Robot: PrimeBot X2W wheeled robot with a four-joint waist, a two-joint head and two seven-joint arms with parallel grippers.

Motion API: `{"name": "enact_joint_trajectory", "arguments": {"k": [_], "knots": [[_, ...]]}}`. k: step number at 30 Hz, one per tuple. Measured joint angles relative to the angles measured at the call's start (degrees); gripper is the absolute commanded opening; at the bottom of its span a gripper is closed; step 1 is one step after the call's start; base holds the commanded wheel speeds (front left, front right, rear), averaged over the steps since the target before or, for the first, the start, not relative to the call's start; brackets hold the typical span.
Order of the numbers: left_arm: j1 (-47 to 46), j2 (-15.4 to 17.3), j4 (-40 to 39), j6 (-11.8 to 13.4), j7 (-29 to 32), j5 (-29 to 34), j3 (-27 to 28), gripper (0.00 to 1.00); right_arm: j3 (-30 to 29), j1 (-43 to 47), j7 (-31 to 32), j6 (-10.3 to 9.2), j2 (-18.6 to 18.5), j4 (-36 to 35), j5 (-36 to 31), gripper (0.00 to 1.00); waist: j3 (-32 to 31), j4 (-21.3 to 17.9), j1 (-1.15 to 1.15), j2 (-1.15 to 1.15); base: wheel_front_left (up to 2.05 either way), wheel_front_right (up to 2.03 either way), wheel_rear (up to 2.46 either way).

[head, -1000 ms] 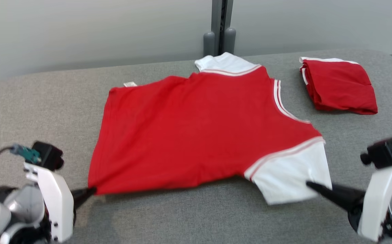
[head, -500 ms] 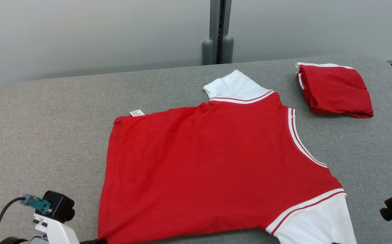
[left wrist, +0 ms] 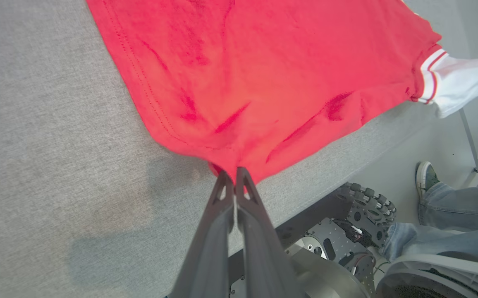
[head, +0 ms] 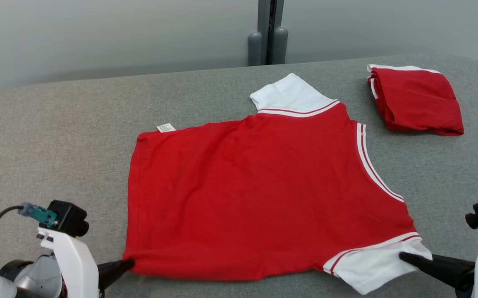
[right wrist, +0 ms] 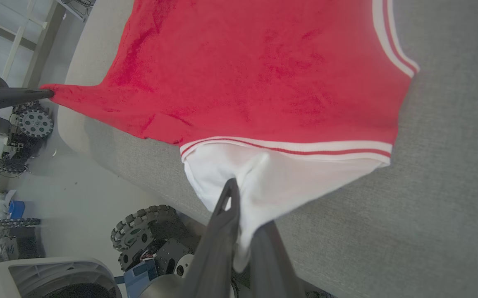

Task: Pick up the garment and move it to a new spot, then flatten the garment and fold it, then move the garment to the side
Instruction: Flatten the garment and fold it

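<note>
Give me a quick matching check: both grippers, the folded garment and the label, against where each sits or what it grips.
1 left gripper
2 right gripper
3 folded garment
4 label

A far right of the table
B shut on the shirt's white sleeve
C at the shirt's far left corner
D shut on the red hem corner

Pairs: 1-D, 2-B, 3-A, 4-C
</note>
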Motion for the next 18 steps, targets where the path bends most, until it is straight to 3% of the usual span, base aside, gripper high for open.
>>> {"name": "enact_joint_trajectory", "arguments": {"k": [8, 18], "knots": [[-6.6, -2.9, 8.6, -3.3, 3.7, -3.6, 1.2, 0.00, -2.0, -4.3, 3.6, 0.00, 4.0, 3.1, 2.4, 0.00, 1.8, -0.9, 0.00, 0.00, 0.00, 0.00, 0.00], [-13.9, -4.2, 17.9, -4.1, 9.8, -5.3, 1.3, 0.00, -4.2, -9.8, 5.3, 0.00, 7.8, 9.0, 4.7, 0.00, 4.2, -2.2, 0.00, 0.00, 0.00, 0.00, 0.00]]}}
